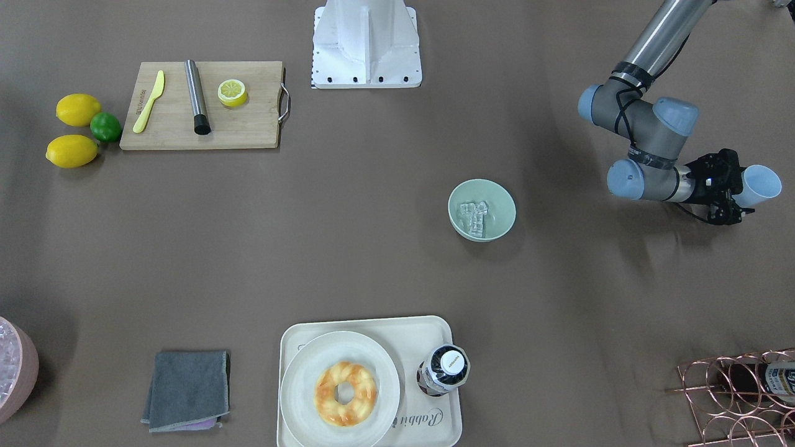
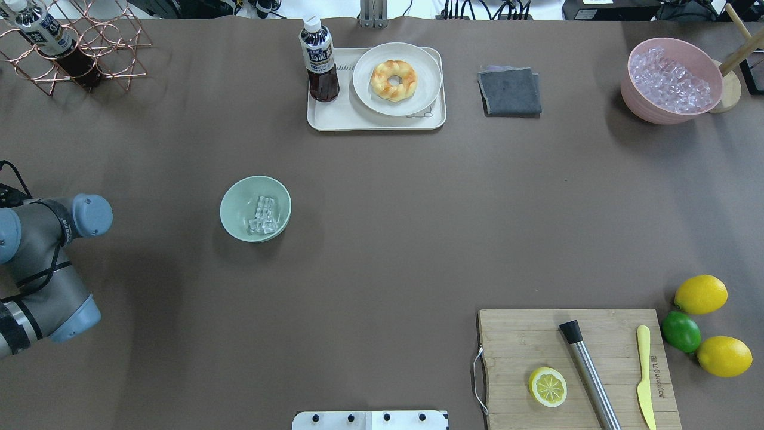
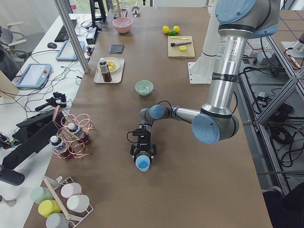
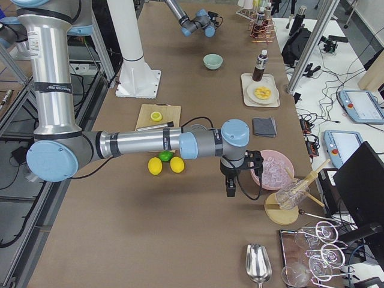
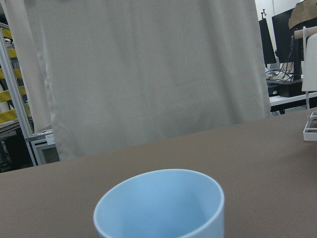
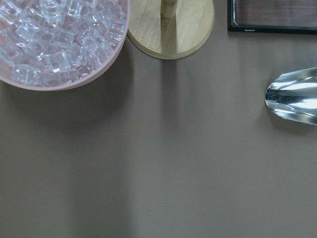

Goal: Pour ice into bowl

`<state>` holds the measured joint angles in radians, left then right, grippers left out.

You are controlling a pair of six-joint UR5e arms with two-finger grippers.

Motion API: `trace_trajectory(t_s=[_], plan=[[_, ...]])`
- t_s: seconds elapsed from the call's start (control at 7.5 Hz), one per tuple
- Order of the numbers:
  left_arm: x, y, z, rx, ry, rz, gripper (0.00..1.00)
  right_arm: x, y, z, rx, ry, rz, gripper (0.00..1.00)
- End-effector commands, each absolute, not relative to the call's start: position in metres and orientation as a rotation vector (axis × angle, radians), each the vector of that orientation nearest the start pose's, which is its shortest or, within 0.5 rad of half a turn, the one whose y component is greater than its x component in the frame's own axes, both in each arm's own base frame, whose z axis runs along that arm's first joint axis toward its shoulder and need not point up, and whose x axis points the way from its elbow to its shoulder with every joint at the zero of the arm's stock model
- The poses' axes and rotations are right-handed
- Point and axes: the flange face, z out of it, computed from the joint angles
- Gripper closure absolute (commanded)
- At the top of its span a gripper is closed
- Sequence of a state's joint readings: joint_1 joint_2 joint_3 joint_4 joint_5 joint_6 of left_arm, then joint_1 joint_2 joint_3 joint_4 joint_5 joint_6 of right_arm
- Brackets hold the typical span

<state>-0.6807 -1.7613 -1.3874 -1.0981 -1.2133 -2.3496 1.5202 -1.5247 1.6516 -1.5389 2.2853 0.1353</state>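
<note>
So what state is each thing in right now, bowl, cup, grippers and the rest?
bowl: upright, holding the ice
ice: a few cubes inside the bowl
cup: being released, no ice visible inside
left gripper: opening, letting go of the cup
right gripper: cannot tell, open or shut
pink tub: heaped with ice cubes
bottle: upright, capped

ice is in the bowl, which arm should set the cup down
Left. The left gripper is already letting go of the blue cup, with the ice lying in the bowl; the right gripper hangs far away by the pink tub.
</note>
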Motion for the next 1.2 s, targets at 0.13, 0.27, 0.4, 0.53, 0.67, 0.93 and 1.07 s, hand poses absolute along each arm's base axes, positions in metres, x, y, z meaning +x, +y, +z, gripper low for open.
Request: trace_trajectory(t_s=[0.13, 0.27, 0.4, 0.53, 0.67, 0.93, 1.07], plan=[[0.302, -0.452, 0.640, 0.339, -0.449, -1.329, 0.02, 0.040, -0.522, 0.593, 0.086, -0.725, 0.024, 0.01], [0.307, -0.444, 0.612, 0.331, -0.435, -1.312, 0.02, 0.039, -0.522, 0.595, 0.082, -0.723, 0.024, 0.01], [0.306, -0.439, 0.590, 0.329, -0.427, -1.297, 0.02, 0.036, -0.523, 0.592, 0.083, -0.722, 0.022, 0.01], [0.302, -0.436, 0.559, 0.314, -0.379, -1.247, 0.02, 0.033, -0.525, 0.588, 0.084, -0.721, 0.023, 0.01], [0.296, -0.437, 0.538, 0.306, -0.340, -1.215, 0.02, 0.027, -0.528, 0.583, 0.085, -0.721, 0.023, 0.01], [0.243, -0.460, 0.495, 0.274, -0.274, -1.125, 0.02, -0.010, -0.536, 0.547, 0.077, -0.736, 0.061, 0.01], [0.209, -0.476, 0.478, 0.258, -0.253, -1.079, 0.02, -0.034, -0.549, 0.519, 0.071, -0.729, 0.085, 0.01]])
